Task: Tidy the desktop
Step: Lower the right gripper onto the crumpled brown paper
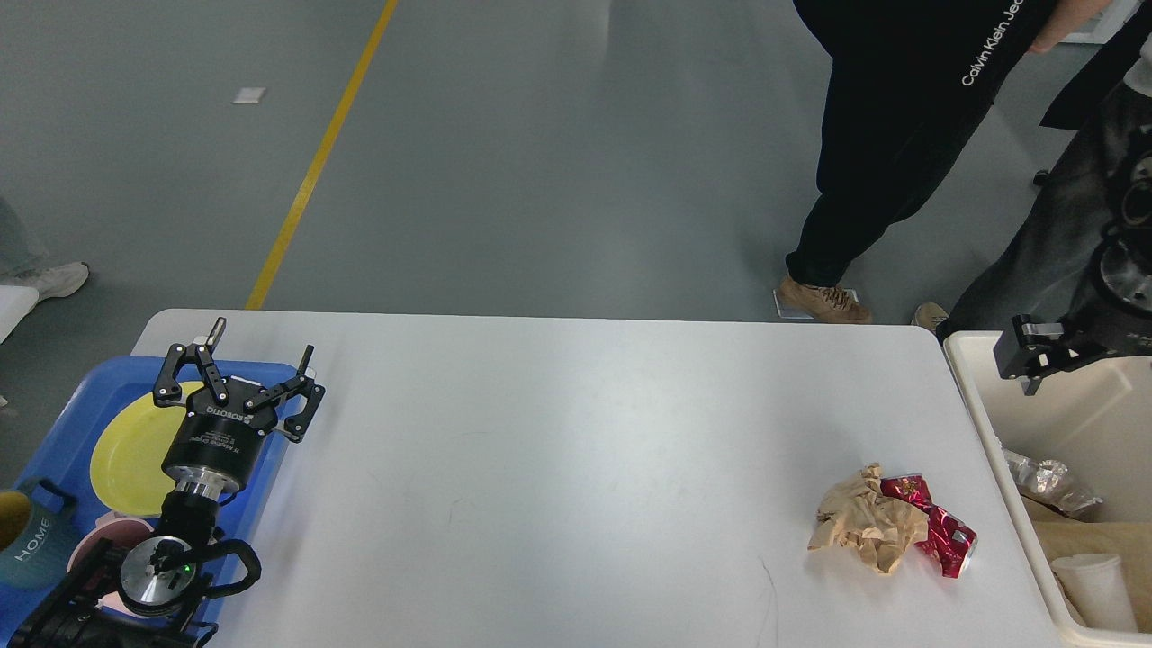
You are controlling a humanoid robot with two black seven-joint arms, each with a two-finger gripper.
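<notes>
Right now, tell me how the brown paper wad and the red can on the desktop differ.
The brown paper wad is matte tan and crumpled into an irregular lump; the red can is shiny, metallic and crushed. The wad looks bulkier than the can. The wad lies on the left, the can on the right, nearer the cream bin. Both rest touching each other on the white desktop, with no end effector on them.

The black two-finger right gripper (pixel 1035 358) is partly cut off by the right edge, the cream rectangular plastic bin (pixel 976 409) and blue plastic tray (pixel 67 409) run out of frame, and the left arm hides part of the round yellow plate (pixel 126 450).
</notes>
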